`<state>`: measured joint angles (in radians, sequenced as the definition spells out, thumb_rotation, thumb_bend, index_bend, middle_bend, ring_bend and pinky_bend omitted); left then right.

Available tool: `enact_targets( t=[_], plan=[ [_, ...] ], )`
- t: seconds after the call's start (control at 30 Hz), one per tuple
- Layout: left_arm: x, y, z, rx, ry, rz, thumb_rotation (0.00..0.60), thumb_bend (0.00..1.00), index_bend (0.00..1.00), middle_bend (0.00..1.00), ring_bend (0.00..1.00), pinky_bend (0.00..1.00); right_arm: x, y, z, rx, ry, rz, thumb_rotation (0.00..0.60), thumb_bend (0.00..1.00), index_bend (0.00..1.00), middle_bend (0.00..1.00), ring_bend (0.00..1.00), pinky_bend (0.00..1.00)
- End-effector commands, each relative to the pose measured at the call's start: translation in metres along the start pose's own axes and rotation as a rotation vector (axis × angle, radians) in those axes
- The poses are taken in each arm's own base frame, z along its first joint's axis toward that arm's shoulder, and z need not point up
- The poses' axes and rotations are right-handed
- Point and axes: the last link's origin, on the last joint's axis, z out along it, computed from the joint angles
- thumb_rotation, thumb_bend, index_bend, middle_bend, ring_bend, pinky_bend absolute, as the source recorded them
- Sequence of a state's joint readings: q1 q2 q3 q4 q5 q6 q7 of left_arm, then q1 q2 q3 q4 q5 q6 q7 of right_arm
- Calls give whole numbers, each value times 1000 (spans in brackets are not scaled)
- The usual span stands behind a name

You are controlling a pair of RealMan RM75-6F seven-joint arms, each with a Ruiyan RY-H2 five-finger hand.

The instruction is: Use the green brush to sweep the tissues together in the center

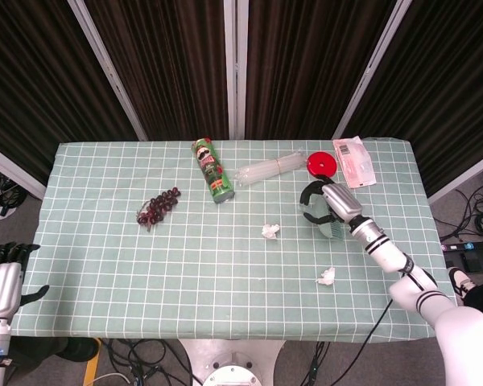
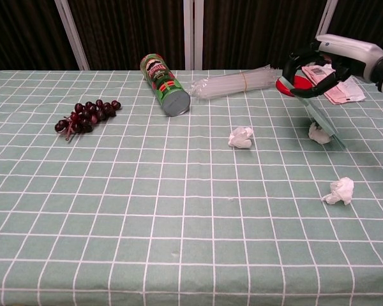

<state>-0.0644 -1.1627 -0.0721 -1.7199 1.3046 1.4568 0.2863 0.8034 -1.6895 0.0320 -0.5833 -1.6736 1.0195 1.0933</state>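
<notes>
My right hand (image 1: 325, 202) (image 2: 324, 58) grips the handle of the green brush (image 2: 323, 118) (image 1: 331, 226), which hangs tilted with its head down and to the right. The brush head sits right beside one crumpled tissue (image 2: 318, 133) at the right of the table; whether they touch I cannot tell. In the head view the hand and brush cover that tissue. A second tissue (image 2: 241, 136) (image 1: 270, 231) lies near the middle. A third tissue (image 2: 340, 190) (image 1: 327, 276) lies nearer the front right. My left hand (image 1: 2, 280) hangs off the table's lower left, fingers apart, holding nothing.
A green chip can (image 1: 213, 170) (image 2: 165, 84) lies on its side at the back. Dark grapes (image 1: 159, 207) (image 2: 86, 115) lie to the left. A bundle of clear tubes (image 2: 239, 81), a red lid (image 1: 322, 164) and a pink packet (image 1: 354, 161) line the back right.
</notes>
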Motion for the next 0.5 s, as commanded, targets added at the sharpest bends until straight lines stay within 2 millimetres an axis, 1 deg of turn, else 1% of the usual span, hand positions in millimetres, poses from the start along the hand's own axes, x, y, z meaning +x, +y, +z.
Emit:
enact_targets(
  t=[0.03, 0.17, 0.3, 0.5],
  plan=[
    [0, 1, 0, -1, -1, 1, 600, 121, 257, 239, 153, 148, -15, -7, 0, 56, -12, 57, 600, 328, 648, 595, 260, 86],
    [-1, 2, 1, -5, -2, 1, 600, 121, 257, 239, 154, 148, -27, -17, 1, 104, -13, 166, 600, 327, 648, 596, 268, 100],
    [-2, 4, 1, -10, 0, 1, 600, 121, 257, 238, 153, 148, -39, -37, 10, 170, -11, 259, 600, 327, 648, 596, 269, 101],
    [-2, 4, 0, -11, 0, 1, 600, 121, 257, 238, 154, 148, -58, -66, 25, 243, 2, 290, 600, 327, 648, 596, 269, 101]
  ],
)
